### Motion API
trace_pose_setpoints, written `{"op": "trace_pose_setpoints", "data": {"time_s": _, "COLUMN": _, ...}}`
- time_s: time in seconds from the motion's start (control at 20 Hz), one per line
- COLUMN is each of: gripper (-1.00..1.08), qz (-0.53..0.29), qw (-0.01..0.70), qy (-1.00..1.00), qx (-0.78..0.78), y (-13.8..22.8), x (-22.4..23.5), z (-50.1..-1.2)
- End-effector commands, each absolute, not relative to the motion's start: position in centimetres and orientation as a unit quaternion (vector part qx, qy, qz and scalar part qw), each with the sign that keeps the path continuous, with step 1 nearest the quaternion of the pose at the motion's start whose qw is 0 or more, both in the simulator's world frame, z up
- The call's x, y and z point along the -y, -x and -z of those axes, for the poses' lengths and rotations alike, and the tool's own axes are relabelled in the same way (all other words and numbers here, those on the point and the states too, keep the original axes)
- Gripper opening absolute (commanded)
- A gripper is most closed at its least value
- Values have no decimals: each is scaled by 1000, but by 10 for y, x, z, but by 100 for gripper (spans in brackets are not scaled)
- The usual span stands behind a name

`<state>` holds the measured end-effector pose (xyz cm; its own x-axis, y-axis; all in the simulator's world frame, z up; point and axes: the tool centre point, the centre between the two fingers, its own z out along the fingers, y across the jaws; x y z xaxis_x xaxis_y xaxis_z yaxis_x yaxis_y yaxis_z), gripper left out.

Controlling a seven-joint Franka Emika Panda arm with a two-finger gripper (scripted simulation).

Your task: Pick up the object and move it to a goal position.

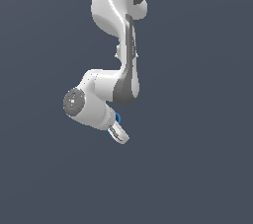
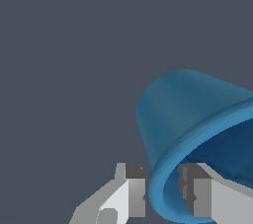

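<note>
Between the pincer's (image 2: 162,193) nearly closed fingers sits the blue cup's (image 2: 183,114) rim wall, one finger inside; likely light, stiff, slippery.

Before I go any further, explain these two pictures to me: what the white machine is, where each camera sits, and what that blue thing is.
The white machine is a robot arm in a computer simulation, so these are renders, not photos. One picture comes from a camera off the arm that sees the arm bent downward against a plain grey background. At its tip is the gripper, a two-fingered clamp.

The other picture comes from a camera on the wrist, looking past the fingers. The blue thing is a small hollow cup. One finger sits outside its rim and the other inside, so the gripper pinches the cup's wall. Nothing else is visible, not even a table.
</note>
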<state>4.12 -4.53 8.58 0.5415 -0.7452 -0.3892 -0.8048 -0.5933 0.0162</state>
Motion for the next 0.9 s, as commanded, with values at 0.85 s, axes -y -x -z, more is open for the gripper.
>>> {"op": "trace_pose_setpoints", "data": {"time_s": 0.85, "gripper": -100, "qz": 10, "qw": 172, "qy": 966, "qx": -193, "y": -123, "x": -10, "z": -171}}
